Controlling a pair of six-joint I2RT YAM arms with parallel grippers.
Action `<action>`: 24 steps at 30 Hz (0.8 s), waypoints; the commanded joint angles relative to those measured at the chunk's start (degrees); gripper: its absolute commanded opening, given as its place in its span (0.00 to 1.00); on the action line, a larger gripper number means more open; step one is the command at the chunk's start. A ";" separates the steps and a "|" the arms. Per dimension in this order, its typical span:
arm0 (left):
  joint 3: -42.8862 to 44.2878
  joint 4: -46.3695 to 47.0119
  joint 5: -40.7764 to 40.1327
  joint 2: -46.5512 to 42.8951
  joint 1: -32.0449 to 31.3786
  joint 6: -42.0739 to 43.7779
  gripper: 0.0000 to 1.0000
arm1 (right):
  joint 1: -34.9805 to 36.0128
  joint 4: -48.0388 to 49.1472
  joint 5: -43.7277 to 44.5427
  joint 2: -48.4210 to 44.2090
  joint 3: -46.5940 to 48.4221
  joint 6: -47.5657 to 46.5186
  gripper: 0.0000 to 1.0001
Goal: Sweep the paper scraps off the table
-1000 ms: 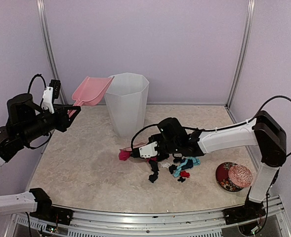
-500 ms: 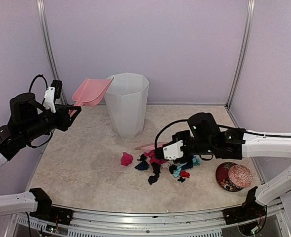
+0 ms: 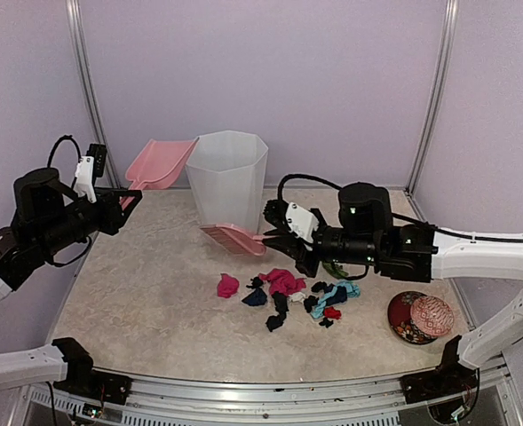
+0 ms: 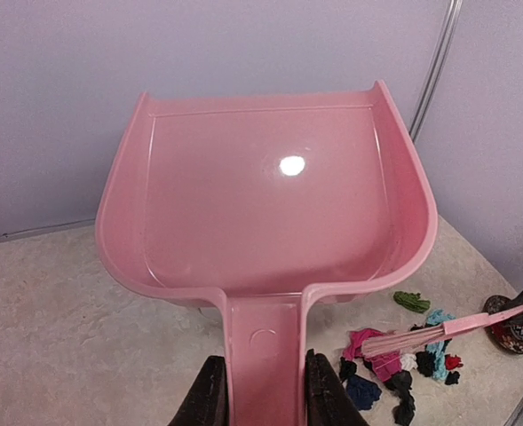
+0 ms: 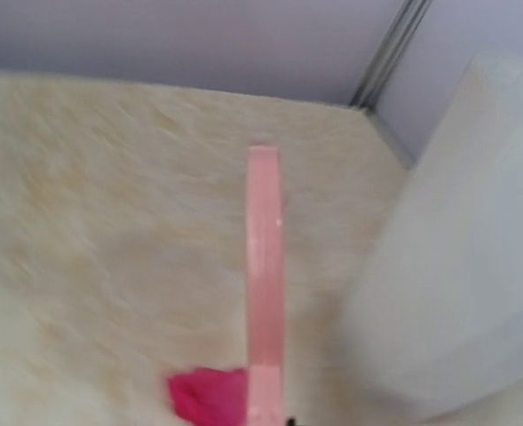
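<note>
holding, item one: the pink dustpan (image 4: 270, 204). my left gripper (image 4: 263, 392) is clamping narrowly on its handle, one finger on either side. i am carrying it raised off the table (image 3: 137, 293), tray empty, beside the rim of the white bin (image 3: 228, 182). i judge this is parking it clear of the brush's path.

item two: the pink brush (image 3: 234, 237). my right gripper (image 3: 281, 240) is gripping its handle, with the head hanging above the tabletop near the bin's foot, probably lifted to line up a stroke.

item three: the paper scraps (image 3: 283, 284). they are lying in a loose cluster at centre-front of the table, between the bin and the red dish (image 3: 419, 317). one magenta bit (image 3: 227, 285) is sitting just apart on the left. i am reading the gathering as unfinished, with nothing scooped yet.
</note>
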 commanded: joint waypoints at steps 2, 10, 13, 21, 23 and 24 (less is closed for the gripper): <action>-0.59 2.02 -3.44 -1.93 0.51 -0.53 0.00 | 0.46 9.41 -4.75 7.70 3.22 26.03 0.00; -0.78 2.30 -2.90 -2.67 0.51 -0.86 0.00 | 0.40 10.59 -3.92 22.25 10.15 55.16 0.00; -0.84 2.36 -2.87 -2.77 0.44 -0.95 0.00 | -0.02 9.30 -4.70 25.88 12.18 60.88 0.00; -0.80 2.23 -2.01 -2.94 0.47 -0.99 0.00 | -3.34 6.22 -7.60 30.08 9.65 74.25 0.00; -0.79 2.23 -1.88 -2.99 0.49 -1.01 0.00 | -3.86 5.29 -6.17 28.54 7.75 74.71 0.00; -0.80 2.19 -1.79 -2.95 0.47 -1.01 0.00 | -4.06 4.78 -5.29 27.57 6.50 74.82 0.00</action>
